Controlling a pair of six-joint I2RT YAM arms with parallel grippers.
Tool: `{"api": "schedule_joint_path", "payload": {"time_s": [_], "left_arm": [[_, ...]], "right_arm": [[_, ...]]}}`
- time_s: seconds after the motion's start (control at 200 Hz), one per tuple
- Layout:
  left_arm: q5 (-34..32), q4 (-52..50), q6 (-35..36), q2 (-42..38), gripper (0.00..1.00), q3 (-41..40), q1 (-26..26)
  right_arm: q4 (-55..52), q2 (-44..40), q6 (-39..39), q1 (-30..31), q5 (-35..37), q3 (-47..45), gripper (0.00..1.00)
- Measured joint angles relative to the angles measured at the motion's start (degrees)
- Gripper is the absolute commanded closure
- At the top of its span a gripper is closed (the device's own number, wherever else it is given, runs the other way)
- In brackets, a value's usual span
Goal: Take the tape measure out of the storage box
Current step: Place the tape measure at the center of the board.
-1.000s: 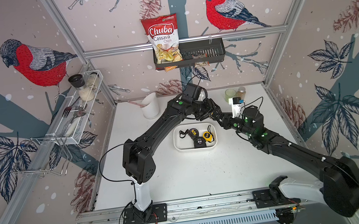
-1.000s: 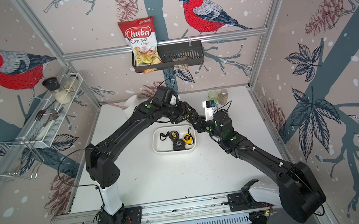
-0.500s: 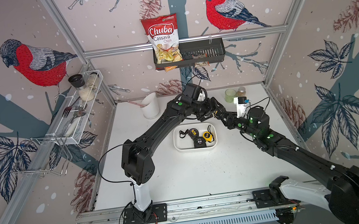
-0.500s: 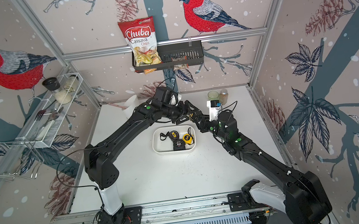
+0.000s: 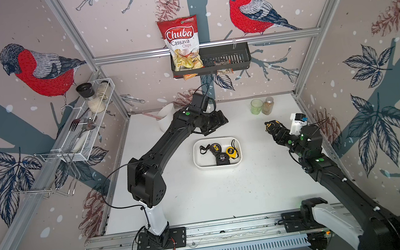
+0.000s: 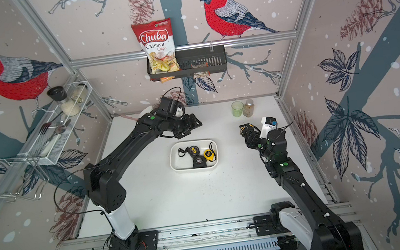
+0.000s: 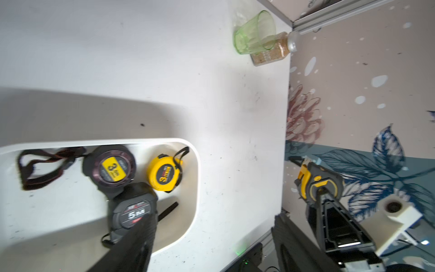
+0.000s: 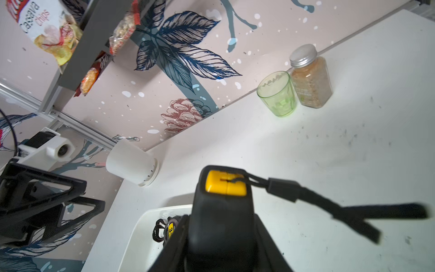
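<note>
The storage box [image 5: 195,157] [image 6: 173,160] is a shallow white tub in mid-table. Three tape measures lie in it: a round black one [image 5: 214,147], a yellow one [image 5: 231,151] and a black 5M one [image 5: 222,158]. My right gripper [image 5: 271,126] [image 6: 246,129] is lifted to the right of the box. It is shut on a black-and-yellow tape measure [image 8: 223,200] [image 7: 315,183] whose strap dangles free. My left gripper [image 5: 219,121] [image 7: 211,235] hangs open and empty above the table just behind the box.
A green glass [image 5: 256,106] and a spice jar [image 5: 268,105] stand at the back right. A tall white cup [image 5: 167,118] is at the back left, behind my left arm. The black wall basket [image 5: 224,59] and a wire rack [image 5: 84,124] hang on the walls.
My left gripper has opened and let go of the black-and-yellow tape measure. My right gripper has carried it off to the right, away from the left gripper.
</note>
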Motion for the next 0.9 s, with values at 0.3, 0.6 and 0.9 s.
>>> {"api": "schedule_joint_path", "payload": {"time_s": [0.3,0.6,0.9], "left_arm": [[-6.58,-6.19,5.16,0.7,0.19,-0.04,0.0],[-10.34,-8.31,6.58,0.74,0.2,-2.4,-0.81],[-11.5,-8.31,6.27,0.96,0.2,-4.33,-2.8]], "right_arm": [[6.21,11.28,4.96,-5.75,-5.73,-2.4,1.0],[13.18,27.65,9.03,-7.96,-13.64,1.88,1.0],[15.56,42.58,9.51,-6.12,-20.04,7.69,1.0]]}}
